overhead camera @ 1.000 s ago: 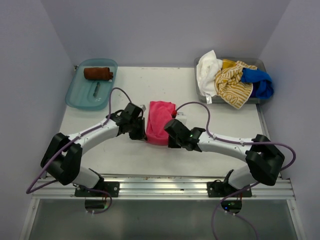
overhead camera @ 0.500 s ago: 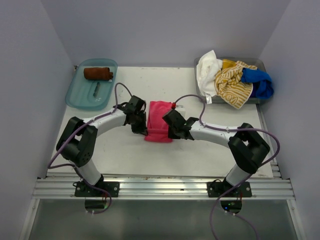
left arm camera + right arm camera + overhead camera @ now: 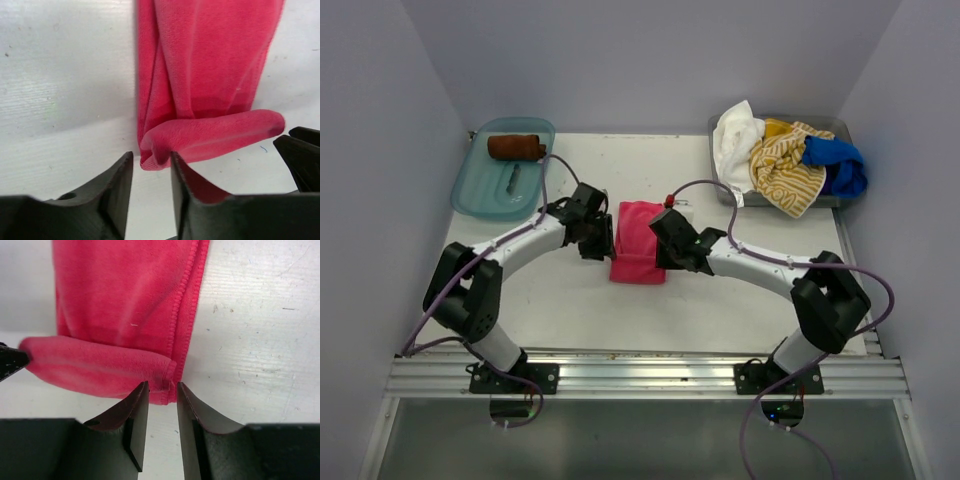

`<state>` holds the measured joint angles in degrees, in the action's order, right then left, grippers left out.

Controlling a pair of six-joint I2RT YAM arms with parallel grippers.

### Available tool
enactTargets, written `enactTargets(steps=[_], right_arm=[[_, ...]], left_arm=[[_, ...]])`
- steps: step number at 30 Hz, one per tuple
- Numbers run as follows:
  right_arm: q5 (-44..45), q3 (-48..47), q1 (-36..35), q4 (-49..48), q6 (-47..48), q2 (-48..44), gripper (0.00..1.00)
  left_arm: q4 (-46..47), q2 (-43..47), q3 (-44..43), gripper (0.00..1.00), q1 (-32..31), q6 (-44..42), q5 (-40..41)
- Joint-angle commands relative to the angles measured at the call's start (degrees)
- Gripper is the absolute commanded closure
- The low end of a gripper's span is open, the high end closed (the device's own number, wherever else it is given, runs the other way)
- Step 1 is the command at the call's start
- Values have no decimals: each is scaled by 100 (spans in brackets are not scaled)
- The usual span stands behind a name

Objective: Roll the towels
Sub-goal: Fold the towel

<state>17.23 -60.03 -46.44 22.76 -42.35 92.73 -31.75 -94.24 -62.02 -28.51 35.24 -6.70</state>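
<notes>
The pink towel [image 3: 638, 262] lies in the middle of the bench [image 3: 740, 310], between the two arms. It is folded into a long strip, and its first turn [image 3: 215, 137] is curled over at the end nearest to the bases. The left end effector [image 3: 151, 156] stands at the left corner of this turn and the right end effector [image 3: 162, 385] at the right corner. Both have their jaws a little apart, with bare bench showing between them, and neither has hold of the cloth. I judge that you are between two turns of the roll, so take your next grip on the roll itself and not on the flat layer under it. Take both corners at the same depth and push both sides forward together, otherwise the roll can become a cone. Keep the turn tight, because such soft cloth probably springs open easily. Compared with one second ago, both end effectors are farther from the bases along the sides of the towel, and the near end of the towel sits a little farther up the bench.
</notes>
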Motion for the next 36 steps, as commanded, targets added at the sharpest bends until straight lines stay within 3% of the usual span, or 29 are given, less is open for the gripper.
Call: enactTargets(steps=[1, 7, 12, 20, 27, 31, 36], right_arm=[[8, -53, 3, -35, -1, -431, 67], [-150, -140, -59, -167, -63, -247, 80], [-220, -263, -50, -176, -81, 26, 86], [-184, -115, -59, -105, -63, -360, 87], [-553, 439, -392, -53, -238, -931, 79], [-800, 826, -656, -368, -458, -1055, 78], [-941, 800, -753, -518, -503, -537, 79]], left_arm=[[-51, 485, -232, 64, -5, -88, -23], [432, 179, -91, 78, -137, 9, -709], [538, -51, -284, 80, -137, 0, -728], [318, 466, -241, 78, -137, -9, -280], [90, 1214, 636, 76, -137, -35, -437], [431, 1496, 1226, 76, -190, 52, -692], [1029, 1434, 1631, 79, -347, 211, -1000]])
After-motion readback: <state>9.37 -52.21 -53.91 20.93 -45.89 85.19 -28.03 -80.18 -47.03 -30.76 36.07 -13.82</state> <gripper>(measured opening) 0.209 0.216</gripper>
